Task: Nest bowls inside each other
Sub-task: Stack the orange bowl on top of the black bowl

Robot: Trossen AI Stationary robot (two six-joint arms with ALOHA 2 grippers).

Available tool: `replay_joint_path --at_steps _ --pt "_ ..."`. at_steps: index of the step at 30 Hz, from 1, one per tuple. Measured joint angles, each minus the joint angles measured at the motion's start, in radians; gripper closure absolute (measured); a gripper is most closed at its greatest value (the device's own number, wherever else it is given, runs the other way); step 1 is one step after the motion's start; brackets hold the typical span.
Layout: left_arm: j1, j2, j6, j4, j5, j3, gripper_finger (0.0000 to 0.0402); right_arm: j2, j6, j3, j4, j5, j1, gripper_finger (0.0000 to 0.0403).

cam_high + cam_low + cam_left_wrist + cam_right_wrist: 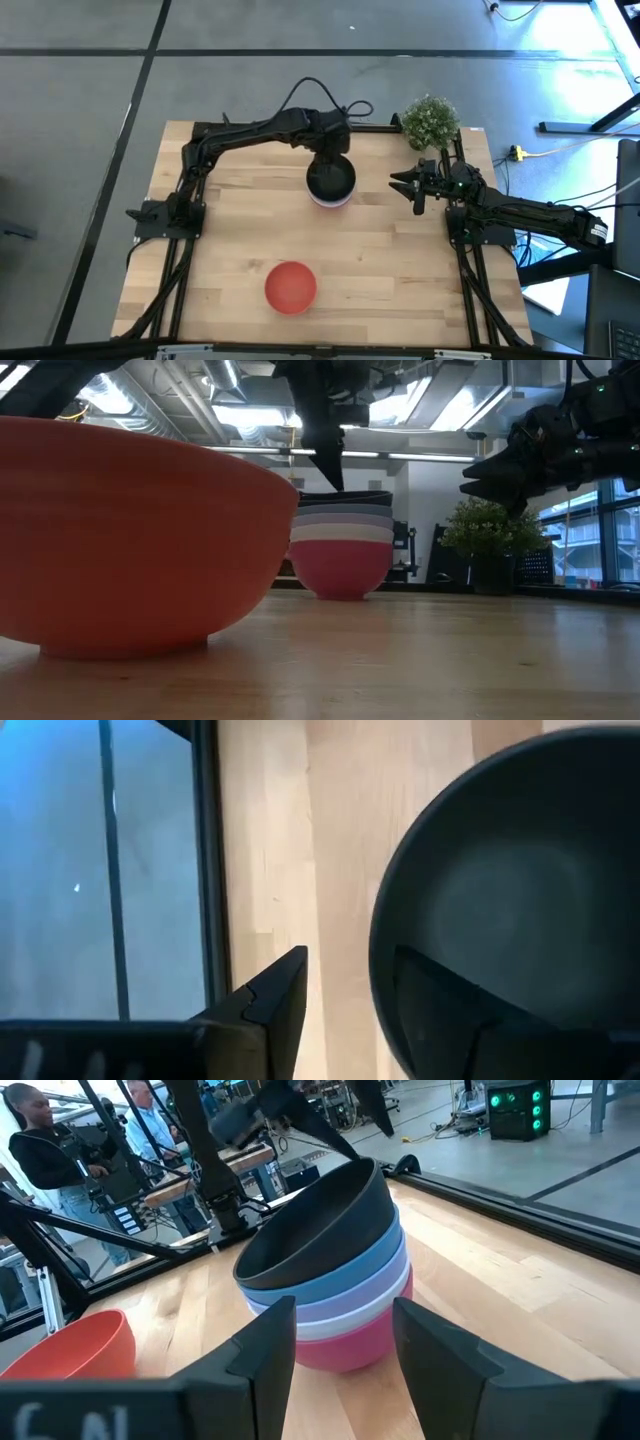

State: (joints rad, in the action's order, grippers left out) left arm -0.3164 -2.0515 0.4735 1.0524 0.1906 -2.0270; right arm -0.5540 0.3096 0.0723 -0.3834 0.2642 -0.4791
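Five bowls stand nested as a stack [330, 185] [342, 545] [330, 1280] near the table's far middle: black on top, then blue, lavender and white, with crimson-pink at the bottom on the wood. The red-orange bowl [291, 287] [130, 540] [70, 1345] sits alone near the near edge. My left gripper [328, 158] [350, 965] is open over the black bowl [520, 900], pointing down, with one finger inside its far rim and one outside. My right gripper [403, 183] [345, 1320] is open and hovers right of the stack, pointing at it. My left gripper stands astride the black bowl's far rim [385, 970] from above, one finger [450, 1010] inside the hollow and one finger [285, 1000] outside. I cannot tell whether either finger touches the bowl. The black bowl rests in the blue one.
A green potted plant [430, 122] [490, 530] stands at the far right corner, behind my right gripper. Bare wood lies between the stack and the red-orange bowl. People [50, 1150] stand in the room beyond the table's left side.
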Motion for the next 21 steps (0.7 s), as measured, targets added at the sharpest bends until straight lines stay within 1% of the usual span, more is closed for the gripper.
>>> replay_joint_path --at_steps 3,10,12,16,18,19,21 --pt "-0.009 0.041 -0.001 0.002 -0.047 0.000 0.0259 0.000 0.000 0.000 0.000 0.000 0.000 0.0234" --pt "-0.064 0.191 -0.097 0.002 -0.280 -0.001 0.0259 0.000 0.000 0.000 0.000 0.000 0.000 0.0234" --pt "-0.076 0.225 -0.127 0.027 -0.351 0.000 0.0259 0.000 0.002 0.000 -0.002 0.000 0.000 0.0234" --pt "-0.070 0.267 -0.154 0.071 -0.524 -0.001 0.0259 0.000 0.011 0.000 -0.009 0.000 0.000 0.0234" --pt "-0.057 0.272 -0.151 0.098 -0.604 -0.001 0.0259 0.001 0.053 0.000 -0.016 0.005 0.000 0.0234" --pt "-0.048 0.272 -0.151 0.122 -0.632 -0.001 0.0259 0.001 0.071 0.000 -0.020 0.006 0.000 0.0234" --pt "-0.028 0.271 -0.150 0.175 -0.653 0.003 0.0259 0.001 0.100 0.000 -0.023 0.008 0.000 0.0234"
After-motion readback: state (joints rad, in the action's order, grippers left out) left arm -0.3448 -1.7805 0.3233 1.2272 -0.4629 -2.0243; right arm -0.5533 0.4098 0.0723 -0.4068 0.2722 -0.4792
